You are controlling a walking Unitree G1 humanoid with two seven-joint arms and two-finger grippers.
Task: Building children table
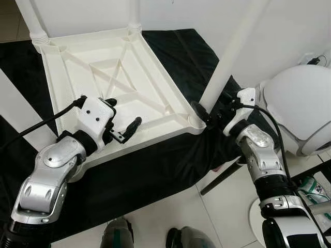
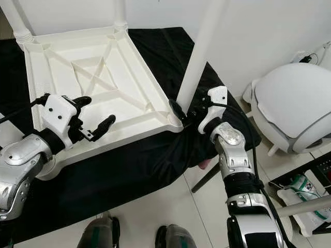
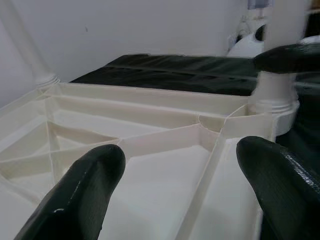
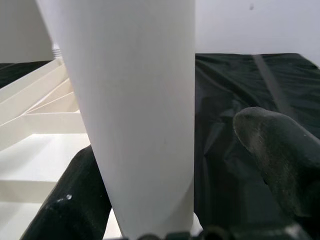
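The white plastic tabletop [image 1: 129,77] lies upside down on a black cloth [image 1: 155,165], its ribs facing up. White legs stand in the two far corners [image 1: 32,20] [image 1: 135,15]. A third leg [image 1: 230,57] stands in the near right corner socket [image 1: 195,122]. My right gripper [image 1: 208,112] is at that leg's base with a finger on each side. In the right wrist view the leg [image 4: 135,110] touches one finger [image 4: 75,205], while the other finger [image 4: 275,150] stands apart. My left gripper [image 1: 122,114] hovers open over the tabletop's near edge, holding nothing.
A rounded white shell [image 1: 302,103] stands on the tiled floor at the right, close to my right arm. A dark table leg stands on the floor under the cloth. My feet [image 1: 118,235] are at the cloth's near edge. A white wall is behind.
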